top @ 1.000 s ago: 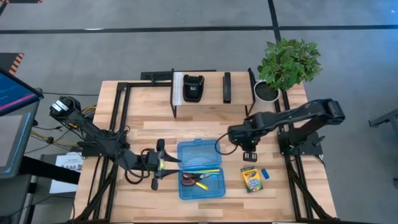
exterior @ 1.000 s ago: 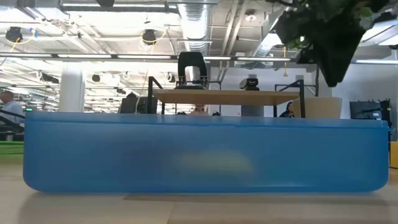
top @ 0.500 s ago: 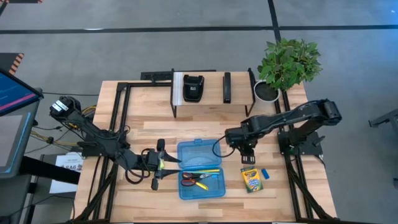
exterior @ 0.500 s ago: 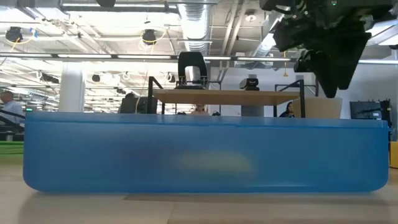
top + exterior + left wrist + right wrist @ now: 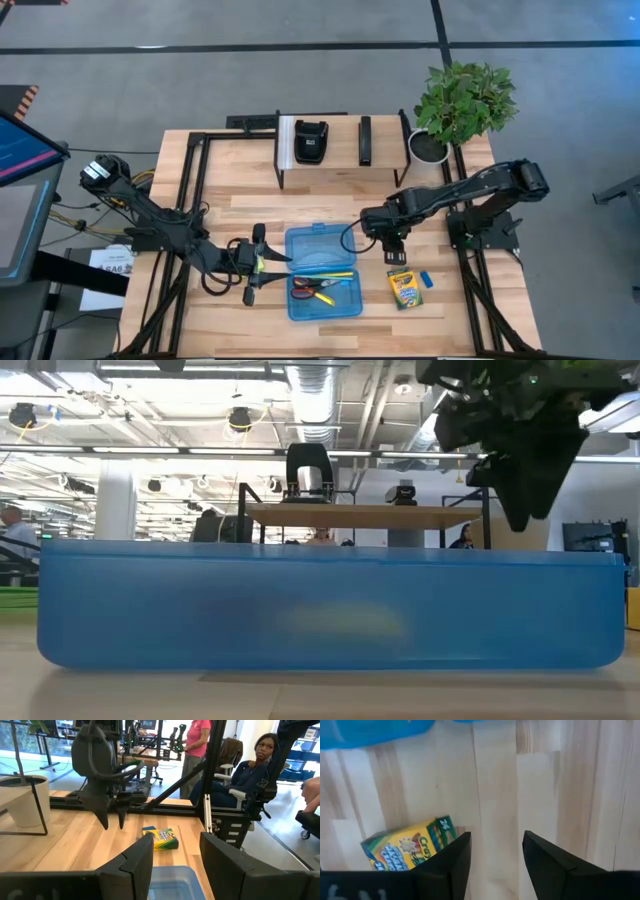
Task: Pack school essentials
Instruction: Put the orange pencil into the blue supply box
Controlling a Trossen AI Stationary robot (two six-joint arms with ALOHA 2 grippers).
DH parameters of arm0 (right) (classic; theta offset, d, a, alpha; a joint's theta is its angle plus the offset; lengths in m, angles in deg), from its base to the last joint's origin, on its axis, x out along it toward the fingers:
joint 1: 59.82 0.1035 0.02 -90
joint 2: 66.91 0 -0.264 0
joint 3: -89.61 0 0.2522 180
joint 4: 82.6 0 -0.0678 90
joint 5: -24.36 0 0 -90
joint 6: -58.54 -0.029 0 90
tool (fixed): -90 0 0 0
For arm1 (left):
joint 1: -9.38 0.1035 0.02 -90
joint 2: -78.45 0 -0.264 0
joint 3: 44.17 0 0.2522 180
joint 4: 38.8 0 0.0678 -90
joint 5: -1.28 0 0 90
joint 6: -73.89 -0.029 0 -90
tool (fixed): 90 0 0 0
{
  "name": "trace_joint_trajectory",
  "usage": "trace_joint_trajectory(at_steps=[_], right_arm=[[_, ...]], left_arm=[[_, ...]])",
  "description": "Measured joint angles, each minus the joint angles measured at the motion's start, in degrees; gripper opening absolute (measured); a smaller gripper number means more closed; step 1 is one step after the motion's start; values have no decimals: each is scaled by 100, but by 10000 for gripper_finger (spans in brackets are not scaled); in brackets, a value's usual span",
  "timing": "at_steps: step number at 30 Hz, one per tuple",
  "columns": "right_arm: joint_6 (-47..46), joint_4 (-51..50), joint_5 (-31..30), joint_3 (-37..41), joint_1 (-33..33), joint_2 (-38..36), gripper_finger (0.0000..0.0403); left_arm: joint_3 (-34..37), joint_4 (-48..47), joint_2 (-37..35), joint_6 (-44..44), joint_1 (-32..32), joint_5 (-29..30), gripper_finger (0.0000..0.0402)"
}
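Observation:
An open blue box [image 5: 323, 272] lies mid-table. In it are yellow pencils [image 5: 325, 273] and red-handled scissors [image 5: 312, 289]. The yellow-green crayon box [image 5: 404, 288] lies flat on the wood to its right, with the small blue eraser [image 5: 427, 280] beside it. No sticky-note pad shows. My right gripper [image 5: 394, 252] hangs open above the table, just beyond the crayon box's [image 5: 407, 851] far end, fingers pointing down [image 5: 113, 824]. My left gripper [image 5: 262, 262] waits open and level at the blue box's left side [image 5: 172, 880].
A potted plant [image 5: 462, 100] stands at the far right corner. A black boxy device [image 5: 311, 142] and a black bar [image 5: 365, 140] sit on a stand at the far edge. Black frame rails [image 5: 195, 180] run along both sides. People sit and stand in the room beyond [image 5: 252, 765].
My right gripper has drifted a little toward the table's left, staying above the wood beyond the crayon box. Nothing on the table has moved.

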State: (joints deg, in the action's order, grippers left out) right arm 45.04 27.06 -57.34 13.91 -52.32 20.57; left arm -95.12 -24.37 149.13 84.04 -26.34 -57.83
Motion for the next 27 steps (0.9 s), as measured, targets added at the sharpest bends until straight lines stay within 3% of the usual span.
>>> trace_joint_trajectory(at_steps=[27], right_arm=[[-11, 48, 44, 154, -51, 0, 190]], left_arm=[[-4, 4, 0, 2, 1, 10, 149]])
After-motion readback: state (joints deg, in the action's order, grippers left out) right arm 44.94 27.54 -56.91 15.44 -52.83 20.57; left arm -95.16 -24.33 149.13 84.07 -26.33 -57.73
